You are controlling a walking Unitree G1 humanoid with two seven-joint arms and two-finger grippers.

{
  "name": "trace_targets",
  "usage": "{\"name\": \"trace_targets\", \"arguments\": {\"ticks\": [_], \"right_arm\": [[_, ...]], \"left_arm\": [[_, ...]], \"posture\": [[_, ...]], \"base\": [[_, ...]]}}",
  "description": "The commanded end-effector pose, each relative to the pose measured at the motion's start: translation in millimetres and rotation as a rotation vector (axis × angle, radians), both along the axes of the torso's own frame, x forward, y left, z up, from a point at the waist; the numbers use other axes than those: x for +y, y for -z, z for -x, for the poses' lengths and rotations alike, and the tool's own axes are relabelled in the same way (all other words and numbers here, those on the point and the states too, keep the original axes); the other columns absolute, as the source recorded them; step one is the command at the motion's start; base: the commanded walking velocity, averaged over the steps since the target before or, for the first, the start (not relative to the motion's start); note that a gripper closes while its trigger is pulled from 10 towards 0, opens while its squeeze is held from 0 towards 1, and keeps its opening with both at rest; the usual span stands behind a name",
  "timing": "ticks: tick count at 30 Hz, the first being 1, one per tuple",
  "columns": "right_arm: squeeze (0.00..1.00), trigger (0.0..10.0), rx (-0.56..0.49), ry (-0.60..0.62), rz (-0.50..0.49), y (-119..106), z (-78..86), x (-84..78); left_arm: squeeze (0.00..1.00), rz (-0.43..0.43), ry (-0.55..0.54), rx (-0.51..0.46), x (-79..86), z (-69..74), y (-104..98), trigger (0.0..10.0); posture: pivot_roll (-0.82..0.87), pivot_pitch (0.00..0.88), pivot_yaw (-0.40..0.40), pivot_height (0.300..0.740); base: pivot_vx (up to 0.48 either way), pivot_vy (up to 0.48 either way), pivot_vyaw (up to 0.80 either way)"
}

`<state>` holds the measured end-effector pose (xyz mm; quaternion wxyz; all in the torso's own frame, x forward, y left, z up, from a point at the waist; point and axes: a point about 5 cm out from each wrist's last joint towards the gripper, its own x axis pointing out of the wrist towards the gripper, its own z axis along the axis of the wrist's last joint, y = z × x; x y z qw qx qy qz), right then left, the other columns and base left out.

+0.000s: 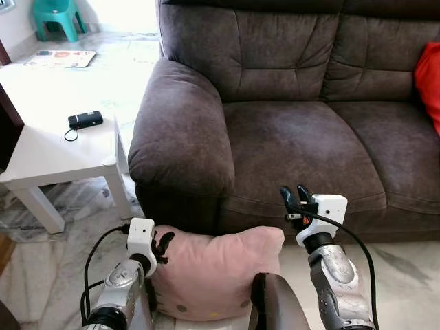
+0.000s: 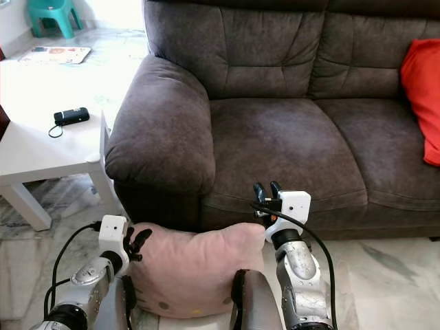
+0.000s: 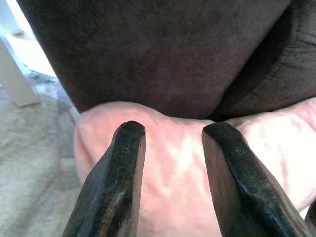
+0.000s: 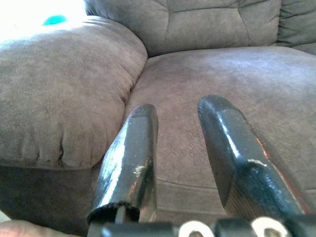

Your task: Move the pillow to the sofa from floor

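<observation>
From the head views, the pillow point(image 1: 216, 271) lies on the floor point(image 1: 392, 275) against the front of the sofa point(image 1: 295, 144), below its left armrest. The left claw point(image 1: 163, 246) sits at the pillow's left edge; the right claw point(image 1: 295, 197) hovers above its right corner, pointing at the seat. A small device point(image 1: 85, 119) rests on the white surface point(image 1: 48, 151).

In the left wrist view, the left claw stands part open, fingers point(image 3: 116, 182) over pink fabric. To lift well, it should probably pinch a thick fold, not the skin.

In the right wrist view, the right claw point(image 4: 177, 113) is part open and empty, facing the seat.

No writing is readable.
</observation>
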<state>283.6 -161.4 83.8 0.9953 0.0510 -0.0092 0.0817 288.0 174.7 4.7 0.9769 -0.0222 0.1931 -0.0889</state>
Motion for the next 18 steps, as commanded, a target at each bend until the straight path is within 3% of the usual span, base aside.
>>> {"name": "trace_targets", "arguments": {"ticks": [1,11,18], "right_arm": [[0.0,10.0,-0.003,-0.009,0.008,-6.5,4.5,-3.8],[0.0,10.0,0.0,-0.06,0.023,-23.4,13.7,-8.4],[0.0,10.0,0.026,-0.084,-0.008,-23.2,7.8,0.5]], "left_arm": [[0.0,0.021,-0.023,0.022,-3.9,0.4,3.1,10.0],[0.0,-0.002,-0.14,-0.007,4.0,-4.3,-1.8,10.0],[0.0,-0.043,-0.239,-0.072,15.4,-5.3,-9.6,10.0]], "posture": [[-0.04,0.0,-0.159,0.497],[-0.04,0.056,-0.241,0.497],[-0.02,0.061,-0.254,0.497]], "base": [[0.0,0.0,0.0],[0.0,0.0,0.0],[0.0,0.0,0.0]]}}
